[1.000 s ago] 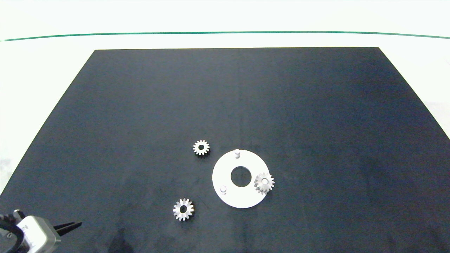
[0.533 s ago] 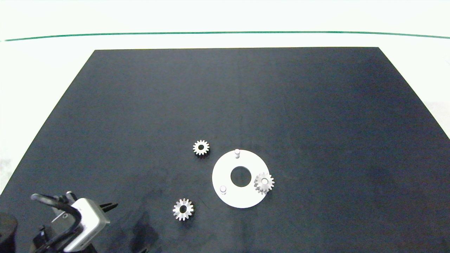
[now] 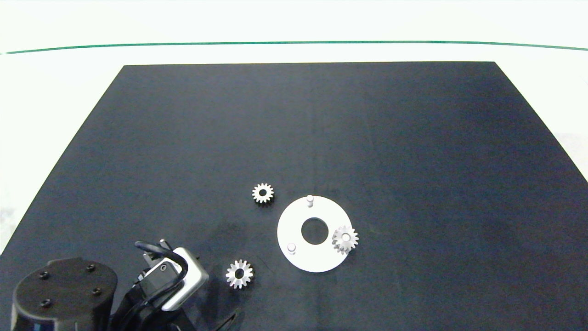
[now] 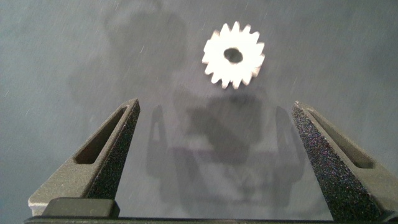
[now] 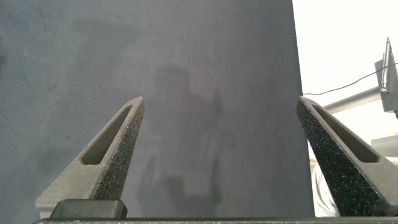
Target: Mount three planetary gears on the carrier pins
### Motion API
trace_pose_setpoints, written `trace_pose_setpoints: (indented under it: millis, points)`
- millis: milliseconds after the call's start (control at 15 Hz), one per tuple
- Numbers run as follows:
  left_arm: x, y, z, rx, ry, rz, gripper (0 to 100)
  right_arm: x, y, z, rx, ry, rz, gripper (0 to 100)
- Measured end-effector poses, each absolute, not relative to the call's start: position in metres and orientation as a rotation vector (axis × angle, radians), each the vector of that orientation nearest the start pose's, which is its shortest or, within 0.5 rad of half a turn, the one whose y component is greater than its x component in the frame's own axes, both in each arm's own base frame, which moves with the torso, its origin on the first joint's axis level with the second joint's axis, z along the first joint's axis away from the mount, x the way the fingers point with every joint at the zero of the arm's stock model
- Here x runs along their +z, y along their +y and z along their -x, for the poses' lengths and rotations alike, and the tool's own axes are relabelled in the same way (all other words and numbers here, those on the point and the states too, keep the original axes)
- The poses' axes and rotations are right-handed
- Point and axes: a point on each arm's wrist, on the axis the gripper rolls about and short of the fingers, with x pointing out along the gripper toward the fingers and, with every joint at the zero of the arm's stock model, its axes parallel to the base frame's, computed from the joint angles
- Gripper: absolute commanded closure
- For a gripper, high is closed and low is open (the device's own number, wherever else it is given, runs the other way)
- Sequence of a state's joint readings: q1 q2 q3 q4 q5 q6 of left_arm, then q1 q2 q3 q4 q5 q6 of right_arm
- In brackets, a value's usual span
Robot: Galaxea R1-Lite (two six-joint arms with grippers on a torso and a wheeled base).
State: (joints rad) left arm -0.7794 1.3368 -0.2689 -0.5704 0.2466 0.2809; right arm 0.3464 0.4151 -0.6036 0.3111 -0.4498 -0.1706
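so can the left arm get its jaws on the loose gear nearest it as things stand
Probably yes. The left gripper is open over the mat, and the near gear lies flat just ahead of it with nothing lying between them. The other loose gear and the disc sit well clear.

Dark left arm (image 3: pixel 64 294) with round screwed cap, silver wrist block, looped black cable, grey textured slotted jaws

no text, label, brand, number or sign can be read anywhere in these views.
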Motion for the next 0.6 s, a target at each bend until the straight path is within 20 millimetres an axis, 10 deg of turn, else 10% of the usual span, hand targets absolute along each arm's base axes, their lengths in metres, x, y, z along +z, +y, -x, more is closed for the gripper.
trace_pose_setpoints:
  millis: [600]
  points:
    - [0.117, -0.144, -0.144, -0.611, 0.390, -0.530, 9, 0.218, -0.016, 0.015, -0.094, 0.110, 0.215, 0]
